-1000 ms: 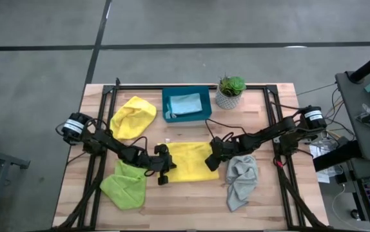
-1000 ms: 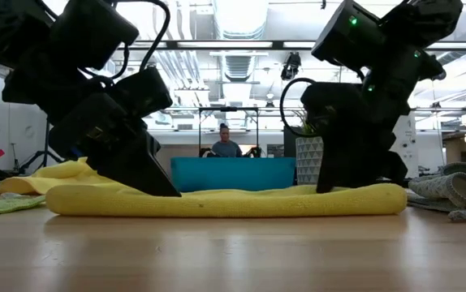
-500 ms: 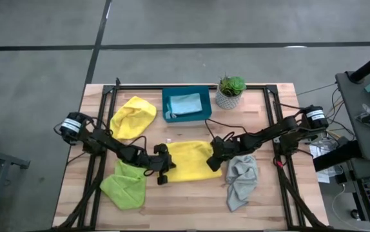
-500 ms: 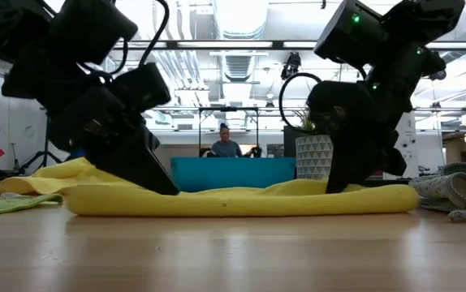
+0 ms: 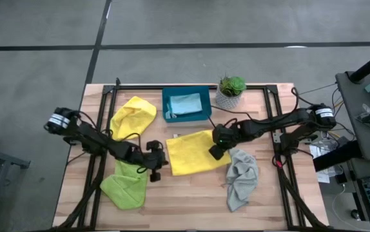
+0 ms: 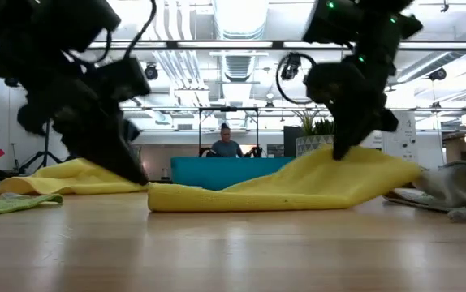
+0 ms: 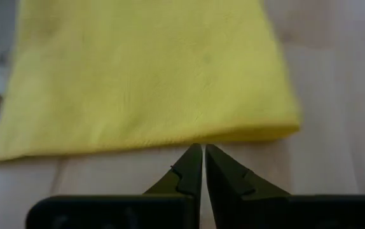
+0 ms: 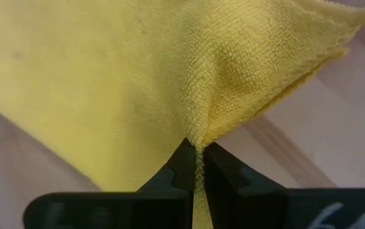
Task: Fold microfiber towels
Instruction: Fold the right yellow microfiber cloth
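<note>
Microfiber weave shows clearly in the right wrist view: fine looped pile on the middle yellow towel (image 8: 170, 70), with a stitched hem along its raised corner. The right claw (image 8: 195, 166) is pinched tight on a fold of that cloth and holds that side up off the counter (image 5: 191, 193), so the towel slopes from the lifted end down to a rounded fold resting on the wood. From above it reads as a skewed rectangle (image 5: 194, 152) at the counter's middle, just below the teal tray (image 5: 205, 117).

The left claw (image 5: 154, 161) sits just beside the towel's other edge, fingers closed together on nothing, their tips apart from the hem in the left wrist view.

The second yellow towel (image 5: 133, 117) lies rumpled left of the tray, the green one (image 5: 126, 185) crumpled at the near left, the grey one (image 5: 242, 179) bunched at the near right, touching the middle towel's corner. A blue towel (image 5: 186, 103) lies flat inside the tray. A potted plant (image 5: 230, 91) stands right of the tray.

Bare wood lies open along the near edge between the green and grey towels. No writing is legible.
</note>
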Available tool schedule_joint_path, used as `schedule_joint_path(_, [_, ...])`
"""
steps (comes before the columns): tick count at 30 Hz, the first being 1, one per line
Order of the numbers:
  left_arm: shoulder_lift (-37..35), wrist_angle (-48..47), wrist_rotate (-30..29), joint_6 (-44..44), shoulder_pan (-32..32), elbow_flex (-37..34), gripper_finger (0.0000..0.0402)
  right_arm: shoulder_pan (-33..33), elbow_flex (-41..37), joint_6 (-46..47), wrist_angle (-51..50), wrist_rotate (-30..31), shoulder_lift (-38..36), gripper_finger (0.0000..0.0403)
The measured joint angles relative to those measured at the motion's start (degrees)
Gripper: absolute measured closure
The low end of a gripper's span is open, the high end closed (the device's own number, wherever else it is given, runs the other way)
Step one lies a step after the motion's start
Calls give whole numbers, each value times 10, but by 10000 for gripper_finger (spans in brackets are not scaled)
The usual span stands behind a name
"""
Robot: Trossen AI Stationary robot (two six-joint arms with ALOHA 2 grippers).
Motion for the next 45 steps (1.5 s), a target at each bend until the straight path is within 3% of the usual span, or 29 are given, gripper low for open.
schedule_joint_path(9, [80, 51, -20, -3, 1, 7, 395, -5, 89, -2, -12, -23, 54, 390])
schedule_joint_path(25, [78, 55, -18, 0, 1, 5, 395, -5, 296, -96, -3, -33, 253, 390])
schedule_joint_path(36, [79, 62, -20, 2, 1, 4, 395, -5, 325, -107, 32, -31, 288, 389])
schedule_joint_path(39, [79, 65, -20, 2, 1, 4, 395, -5, 325, -112, 30, -31, 295, 373])
schedule_joint_path(45, [79, 67, -21, 3, 1, 4, 395, -4, 325, -119, 53, -35, 302, 304])
